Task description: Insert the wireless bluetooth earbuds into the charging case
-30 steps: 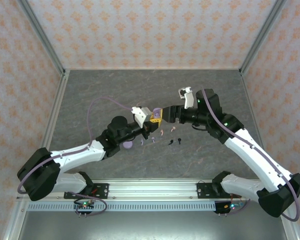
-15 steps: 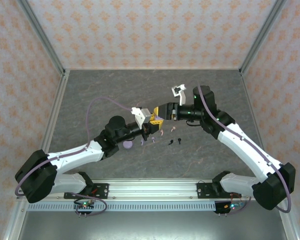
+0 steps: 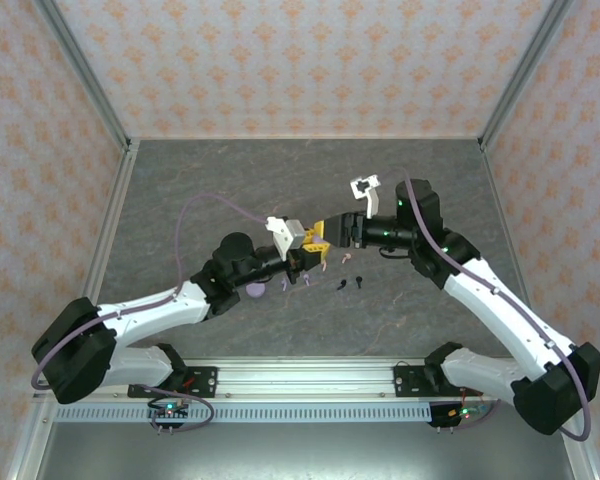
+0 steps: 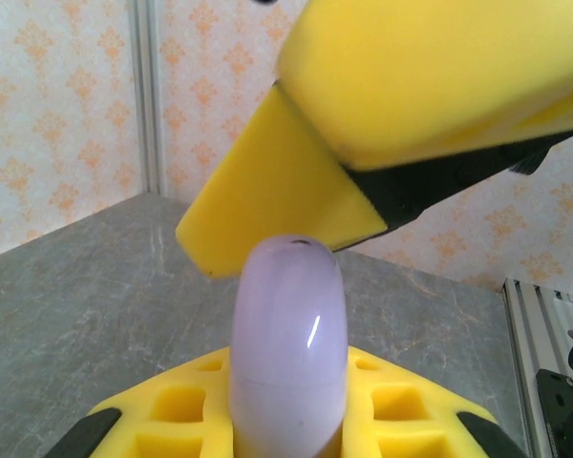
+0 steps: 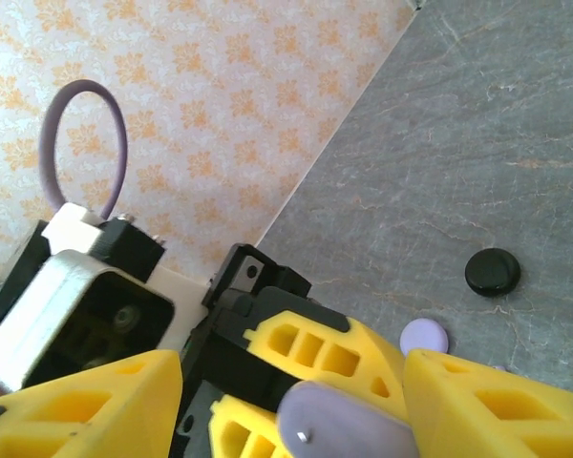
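Clasping glossy rounded lavender case (image 4: 288, 343), yellow left gripper (image 3: 310, 243), veined grey table (image 3: 230, 180)

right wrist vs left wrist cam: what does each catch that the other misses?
Right wrist adds: a black disc and a small lavender disc on the table, plus a purple cable loop. Left wrist adds: a metal rail at the table edge. Both: the lavender case pinched in the left claw, with the open right claw straddling it.
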Controlling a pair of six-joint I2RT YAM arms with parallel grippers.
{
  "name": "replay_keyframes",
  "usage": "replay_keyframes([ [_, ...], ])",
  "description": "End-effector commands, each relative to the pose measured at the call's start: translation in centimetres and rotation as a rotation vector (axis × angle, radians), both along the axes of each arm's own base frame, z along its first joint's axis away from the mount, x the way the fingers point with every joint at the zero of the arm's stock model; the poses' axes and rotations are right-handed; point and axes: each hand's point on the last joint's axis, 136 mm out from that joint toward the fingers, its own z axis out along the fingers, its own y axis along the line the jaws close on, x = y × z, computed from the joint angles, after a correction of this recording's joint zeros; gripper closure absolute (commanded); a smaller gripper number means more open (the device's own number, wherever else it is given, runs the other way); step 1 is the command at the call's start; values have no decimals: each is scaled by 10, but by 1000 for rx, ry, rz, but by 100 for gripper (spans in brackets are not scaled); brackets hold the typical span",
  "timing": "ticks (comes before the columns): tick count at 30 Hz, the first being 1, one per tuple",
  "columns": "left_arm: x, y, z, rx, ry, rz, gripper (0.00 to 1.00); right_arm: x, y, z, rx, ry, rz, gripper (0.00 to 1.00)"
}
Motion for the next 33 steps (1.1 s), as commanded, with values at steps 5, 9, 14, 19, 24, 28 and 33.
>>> replay_keyframes([
  [5,14,0,-4,23,16,50,100,-2,-8,0,-55,-61,-40,36],
  [9,25,5,-12,60,56,113,100,37,-59,-32,-324,-26,-368,33],
  [14,49,18,-40,140,198,193,100,60,-115,-44,-414,-7,-645,26],
  [19,93,54,-76,208,377,340,100,65,-138,-57,-379,4,-759,17],
  [24,132,94,-108,287,581,412,100,63,-154,-76,-357,45,-836,1],
  [28,152,114,-129,361,692,435,100,62,-161,-89,-278,98,-856,1],
  [33,171,122,-164,356,865,463,100,61,-172,-100,-229,162,-896,1],
])
